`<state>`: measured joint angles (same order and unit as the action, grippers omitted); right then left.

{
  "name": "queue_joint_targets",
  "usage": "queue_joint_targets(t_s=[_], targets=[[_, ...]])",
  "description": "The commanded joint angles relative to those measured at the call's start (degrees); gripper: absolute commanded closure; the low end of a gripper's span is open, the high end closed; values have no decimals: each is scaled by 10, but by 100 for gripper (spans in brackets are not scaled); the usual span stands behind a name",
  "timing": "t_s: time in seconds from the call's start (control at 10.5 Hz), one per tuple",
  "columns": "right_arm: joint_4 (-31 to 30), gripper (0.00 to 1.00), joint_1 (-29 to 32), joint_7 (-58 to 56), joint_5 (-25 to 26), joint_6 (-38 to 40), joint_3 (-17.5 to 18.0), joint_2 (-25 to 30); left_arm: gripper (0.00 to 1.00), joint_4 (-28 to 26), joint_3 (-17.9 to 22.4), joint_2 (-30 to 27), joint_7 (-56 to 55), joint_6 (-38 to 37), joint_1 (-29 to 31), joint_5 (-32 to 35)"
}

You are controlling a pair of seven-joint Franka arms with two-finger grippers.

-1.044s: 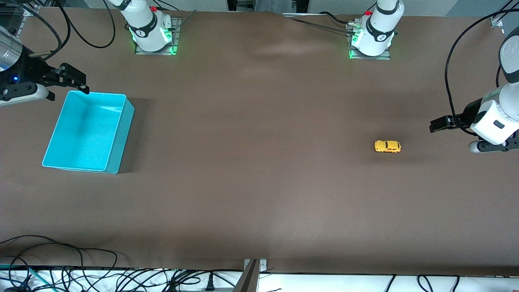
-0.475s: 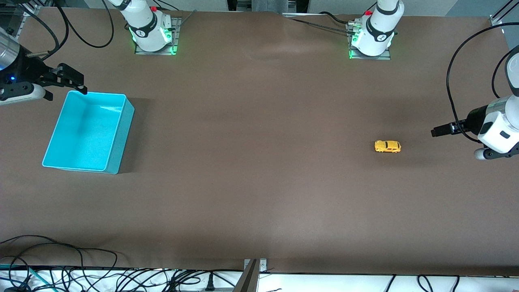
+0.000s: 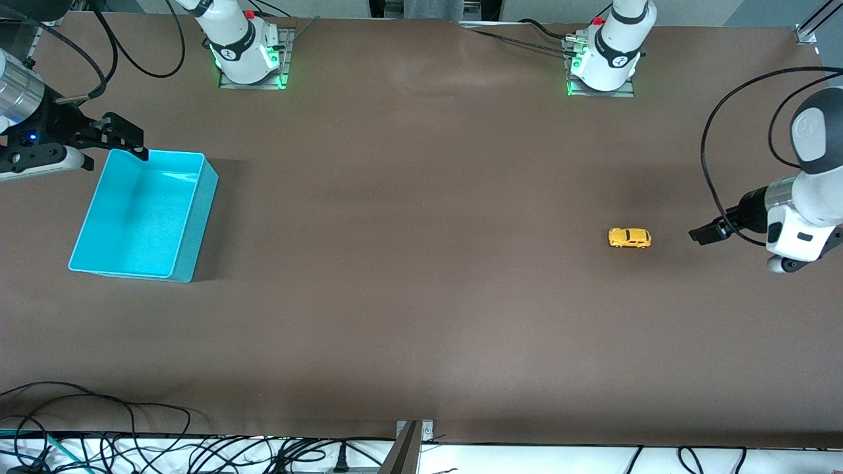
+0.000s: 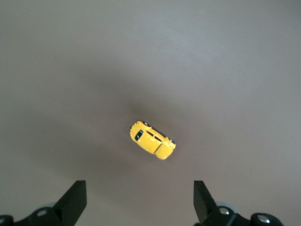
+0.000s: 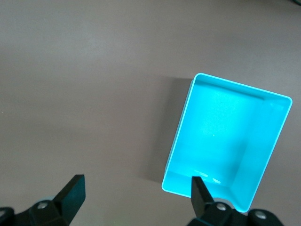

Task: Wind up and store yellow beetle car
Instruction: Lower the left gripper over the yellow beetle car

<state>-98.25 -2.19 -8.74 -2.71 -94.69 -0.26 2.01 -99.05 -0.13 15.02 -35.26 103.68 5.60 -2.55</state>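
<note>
The yellow beetle car (image 3: 629, 237) stands on its wheels on the brown table toward the left arm's end; the left wrist view shows the car (image 4: 152, 140) too. My left gripper (image 3: 703, 234) hangs open high above the table, still short of the car, on the table-end side, and holds nothing; both its dark fingers (image 4: 75, 200) frame bare table. The turquoise bin (image 3: 141, 214) is empty and sits toward the right arm's end. My right gripper (image 3: 122, 138) hovers open over the bin's corner that lies farthest from the front camera. In the right wrist view the bin (image 5: 230, 141) lies ahead of the wide fingers (image 5: 73, 190).
The two arm bases (image 3: 247, 52) (image 3: 602, 59) stand along the table's edge farthest from the front camera. Loose cables (image 3: 99, 441) lie past the table's near edge. Wide bare brown tabletop (image 3: 421, 230) separates the bin from the car.
My left gripper has come down and moved toward the car. My right gripper has shifted slightly over the bin's corner. The car and the bin have not moved.
</note>
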Motion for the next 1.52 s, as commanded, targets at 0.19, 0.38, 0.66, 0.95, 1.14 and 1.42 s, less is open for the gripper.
queue_joint_targets(t_s=[0.19, 0.38, 0.66, 0.95, 1.14, 1.42], targets=[[-19, 0, 3, -7, -11, -8, -14, 12, 0, -21, -1, 35, -289, 51, -2, -9], [-17, 0, 3, -32, -12, -7, -20, 12, 0, -89, -14, 33, -412, 142, -9, -8], [-18, 0, 2, -32, -12, -10, -20, 12, 0, -162, -18, 39, -451, 227, -9, -8], [-19, 0, 1, -22, -11, -19, -1, 14, 0, -185, -18, 60, -451, 248, -10, -8], [-20, 0, 1, -22, -7, -17, -1, 15, 0, -223, -18, 61, -453, 299, -10, -10], [-26, 0, 1, -23, -8, -18, -4, 16, 0, -230, -17, 72, -483, 327, -10, -11]])
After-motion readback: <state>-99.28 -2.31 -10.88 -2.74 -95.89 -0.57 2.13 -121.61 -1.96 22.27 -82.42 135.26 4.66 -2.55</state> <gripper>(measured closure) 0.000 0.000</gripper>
